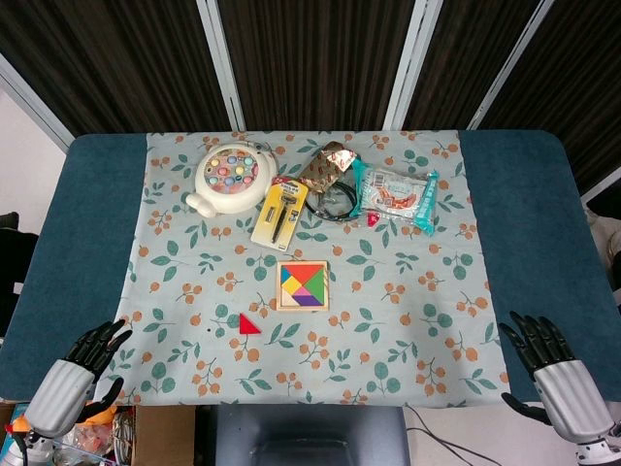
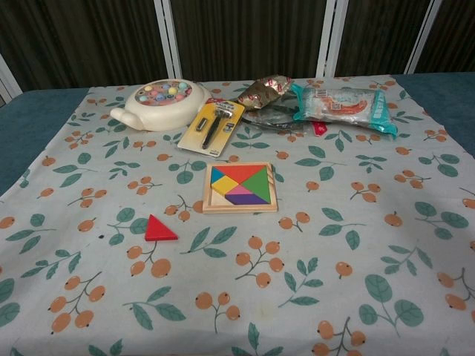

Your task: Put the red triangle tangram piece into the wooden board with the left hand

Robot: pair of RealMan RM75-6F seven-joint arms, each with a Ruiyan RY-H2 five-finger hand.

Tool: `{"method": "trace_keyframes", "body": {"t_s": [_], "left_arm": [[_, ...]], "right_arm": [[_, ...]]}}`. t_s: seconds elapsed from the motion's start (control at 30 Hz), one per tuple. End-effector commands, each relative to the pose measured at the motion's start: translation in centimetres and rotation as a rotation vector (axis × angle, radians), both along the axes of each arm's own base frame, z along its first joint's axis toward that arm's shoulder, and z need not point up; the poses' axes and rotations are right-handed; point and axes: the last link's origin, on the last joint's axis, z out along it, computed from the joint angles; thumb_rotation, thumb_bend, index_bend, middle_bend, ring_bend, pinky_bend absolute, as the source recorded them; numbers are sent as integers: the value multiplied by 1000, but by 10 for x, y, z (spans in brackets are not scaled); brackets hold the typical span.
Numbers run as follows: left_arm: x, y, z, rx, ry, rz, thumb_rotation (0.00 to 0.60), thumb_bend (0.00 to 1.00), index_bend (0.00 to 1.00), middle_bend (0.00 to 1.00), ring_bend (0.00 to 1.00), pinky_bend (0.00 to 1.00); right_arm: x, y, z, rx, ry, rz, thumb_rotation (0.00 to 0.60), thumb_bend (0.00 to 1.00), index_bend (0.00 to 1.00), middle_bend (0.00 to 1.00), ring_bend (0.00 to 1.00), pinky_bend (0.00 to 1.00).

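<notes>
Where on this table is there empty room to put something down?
Plenty: the cloth right of the wooden board, and the near strip in front of the red triangle. The far edge is crowded: toy, razor pack, snack bag.

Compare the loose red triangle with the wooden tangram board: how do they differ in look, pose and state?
The red triangle is one plain red piece; the wooden board is a square, pale-framed tray holding several coloured pieces. The triangle lies loose on the cloth, nearer the robot and to the board's left, while the board sits mid-table. The triangle is clearly smaller than the board. Both lie flat on the floral cloth, untouched by either hand.
</notes>
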Motion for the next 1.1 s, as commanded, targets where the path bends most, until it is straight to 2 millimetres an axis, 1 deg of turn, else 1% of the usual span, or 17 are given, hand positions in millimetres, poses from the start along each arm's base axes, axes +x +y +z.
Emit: {"method": "trace_keyframes", "body": {"t_s": [0.03, 0.1, 0.13, 0.17, 0.2, 0.27, 0.3, 0.33, 0.37, 0.4, 0.47, 0.6, 0.67, 0.8, 0.87, 1.0, 1.1], "left_arm": [[1, 1, -2, -8, -1, -19, 600, 441, 0, 0, 0, 161], [6, 3, -6, -21, -8, -55, 600, 441, 0, 0, 7, 172], [10, 3, -9, -22, -20, -82, 600, 441, 0, 19, 51, 203], [15, 4, -12, -10, -46, -110, 600, 442, 12, 98, 169, 288], [24, 7, -20, 26, -92, -162, 600, 442, 37, 225, 334, 420], [37, 6, -36, 36, -117, -247, 600, 442, 128, 644, 779, 812], [46, 6, -47, 32, -127, -285, 600, 442, 156, 763, 880, 905], [53, 7, -56, 24, -139, -297, 600, 442, 198, 908, 972, 982], [61, 10, -68, -7, -160, -291, 600, 442, 227, 972, 998, 1000], [66, 12, -77, -43, -176, -265, 600, 442, 247, 998, 1000, 1000], [77, 21, -97, -133, -209, -197, 600, 442, 268, 1000, 1000, 1000], [93, 39, -122, -236, -201, -113, 600, 443, 274, 1000, 1000, 1000], [100, 47, -130, -263, -185, -87, 600, 440, 268, 1000, 1000, 1000], [118, 68, -142, -241, -165, -60, 600, 444, 259, 1000, 1000, 1000], [123, 76, -147, -234, -169, -37, 600, 443, 259, 1000, 1000, 1000], [127, 83, -151, -230, -162, -15, 600, 436, 255, 1000, 1000, 1000], [130, 98, -157, -224, -149, 34, 600, 434, 258, 1000, 1000, 1000]], "right_arm": [[0, -1, -1, 0, 3, 0, 600, 55, 0, 0, 0, 0], [0, -1, -1, 2, 6, -4, 600, 55, 0, 0, 0, 0], [0, -1, -1, -1, 6, -5, 600, 55, 0, 0, 0, 0], [0, -2, -1, -4, 7, -6, 600, 55, 0, 0, 0, 0], [0, -2, -1, -7, 7, -9, 600, 55, 0, 0, 0, 0], [0, -3, -3, -3, 9, -11, 600, 56, 0, 0, 0, 0], [0, -4, -4, 1, 10, -12, 600, 56, 0, 0, 0, 0], [0, -5, -5, 4, 12, -12, 600, 56, 0, 0, 0, 0], [1, -5, -7, 9, 15, -12, 600, 55, 0, 0, 0, 0], [1, -5, -8, 12, 17, -10, 600, 55, 0, 0, 0, 0], [2, -5, -9, 15, 19, -7, 600, 55, 0, 0, 0, 0], [2, -6, -7, 12, 11, -11, 600, 55, 0, 0, 0, 0], [1, -7, -6, 8, 6, -13, 600, 55, 0, 0, 0, 0], [0, -6, -2, 3, -3, -15, 600, 55, 0, 0, 0, 0], [-1, -6, -1, -1, -6, -16, 600, 55, 0, 0, 0, 0], [-1, -6, 0, -2, -8, -18, 600, 56, 0, 0, 0, 0], [-2, -6, 1, -3, -10, -20, 600, 55, 0, 0, 0, 0]]}}
